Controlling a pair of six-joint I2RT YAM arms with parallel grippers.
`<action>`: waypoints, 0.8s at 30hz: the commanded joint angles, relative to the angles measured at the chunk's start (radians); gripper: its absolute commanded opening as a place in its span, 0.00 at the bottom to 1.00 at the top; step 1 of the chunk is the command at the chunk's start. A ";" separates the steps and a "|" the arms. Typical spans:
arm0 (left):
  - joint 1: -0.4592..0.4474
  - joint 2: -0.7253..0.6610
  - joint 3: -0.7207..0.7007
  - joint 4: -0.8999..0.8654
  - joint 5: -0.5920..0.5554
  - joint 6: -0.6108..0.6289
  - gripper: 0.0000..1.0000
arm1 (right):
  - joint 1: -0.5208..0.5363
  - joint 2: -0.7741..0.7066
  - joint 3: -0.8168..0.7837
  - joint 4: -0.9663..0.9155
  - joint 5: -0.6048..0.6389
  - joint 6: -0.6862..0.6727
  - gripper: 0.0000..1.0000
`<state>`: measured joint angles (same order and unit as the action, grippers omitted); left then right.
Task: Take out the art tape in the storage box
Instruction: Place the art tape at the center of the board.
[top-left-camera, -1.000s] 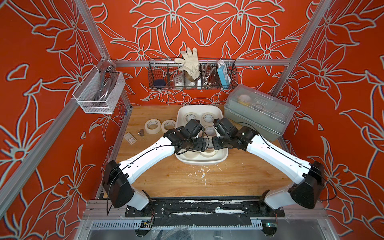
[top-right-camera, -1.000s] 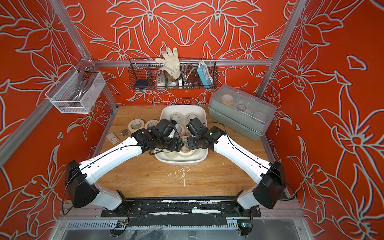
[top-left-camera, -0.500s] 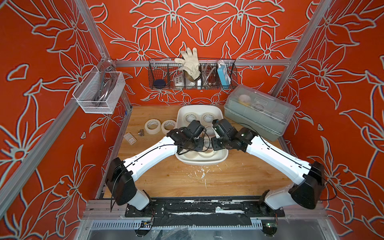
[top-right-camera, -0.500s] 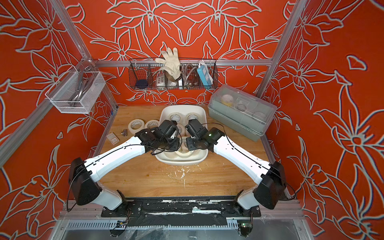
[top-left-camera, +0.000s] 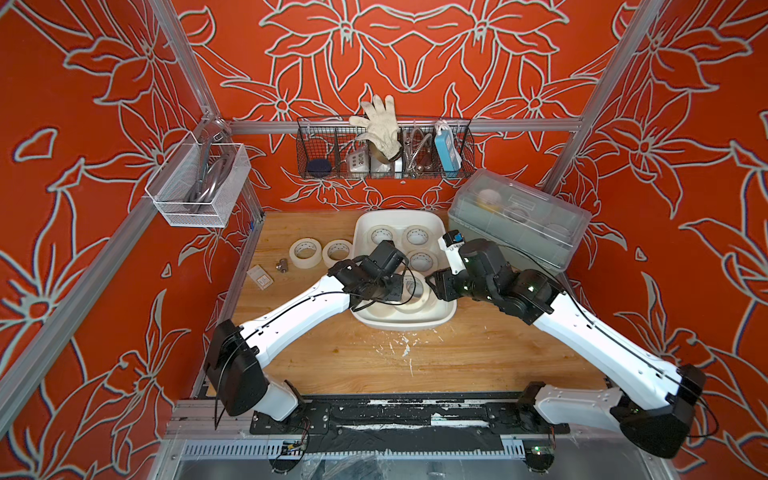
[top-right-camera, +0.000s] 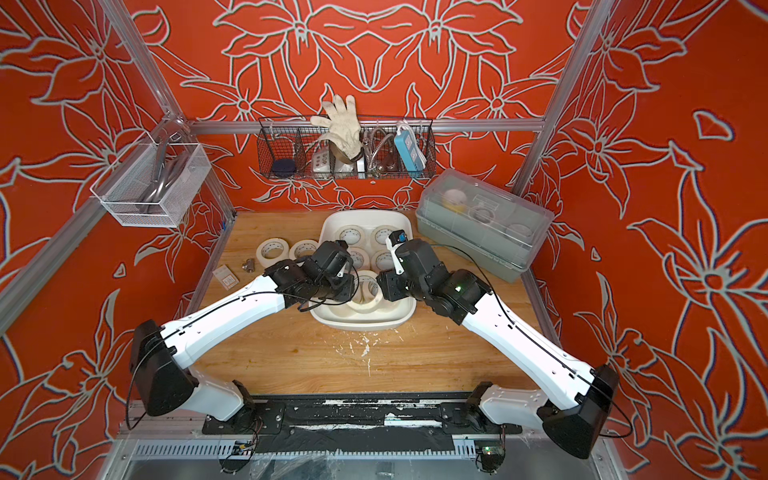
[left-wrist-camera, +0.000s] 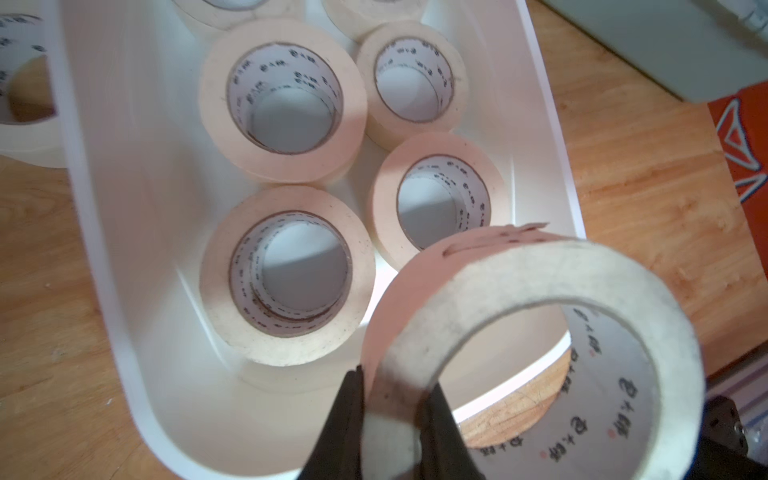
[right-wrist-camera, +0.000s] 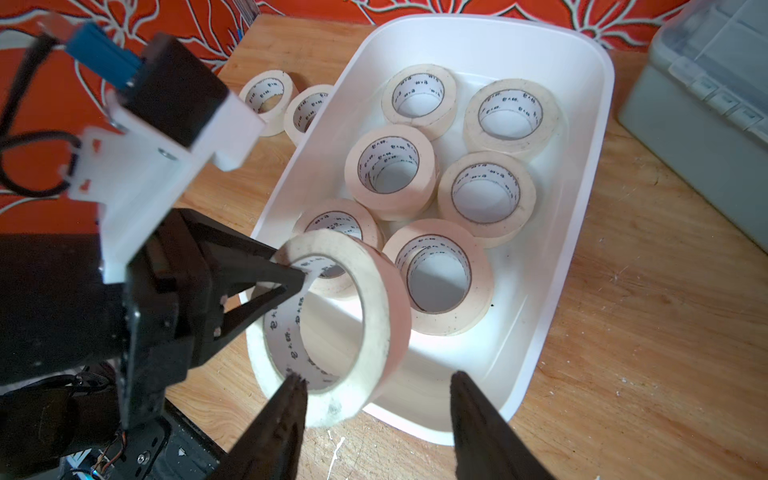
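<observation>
Over the near end of the white box (top-left-camera: 401, 326), both top views: one tape roll (top-left-camera: 419, 291) is held on edge between the arms, and two more rolls (top-left-camera: 305, 253) lie out on the table (top-left-camera: 332, 365). Left wrist view: left gripper (left-wrist-camera: 392, 386) has just closed and pinches the roll's wall. Right wrist view: right gripper (right-wrist-camera: 378, 378) has just parted, its fingers open and clear of that roll, so the handover looks nearly complete. The box holds at least six flat rolls (right-wrist-camera: 486, 199).
</observation>
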<state>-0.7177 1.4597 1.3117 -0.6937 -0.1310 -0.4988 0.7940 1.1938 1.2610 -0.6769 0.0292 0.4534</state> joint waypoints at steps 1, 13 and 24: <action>0.027 -0.102 -0.033 0.009 -0.126 -0.057 0.00 | -0.018 -0.026 -0.037 0.008 0.040 -0.002 0.60; 0.283 -0.284 -0.205 -0.026 -0.277 -0.209 0.00 | -0.110 -0.124 -0.164 0.096 0.013 0.033 0.61; 0.490 -0.344 -0.375 0.071 -0.285 -0.308 0.00 | -0.171 -0.119 -0.207 0.092 -0.058 0.072 0.61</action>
<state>-0.2604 1.1301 0.9463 -0.6888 -0.3962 -0.7654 0.6334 1.0805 1.0748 -0.5945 -0.0055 0.5056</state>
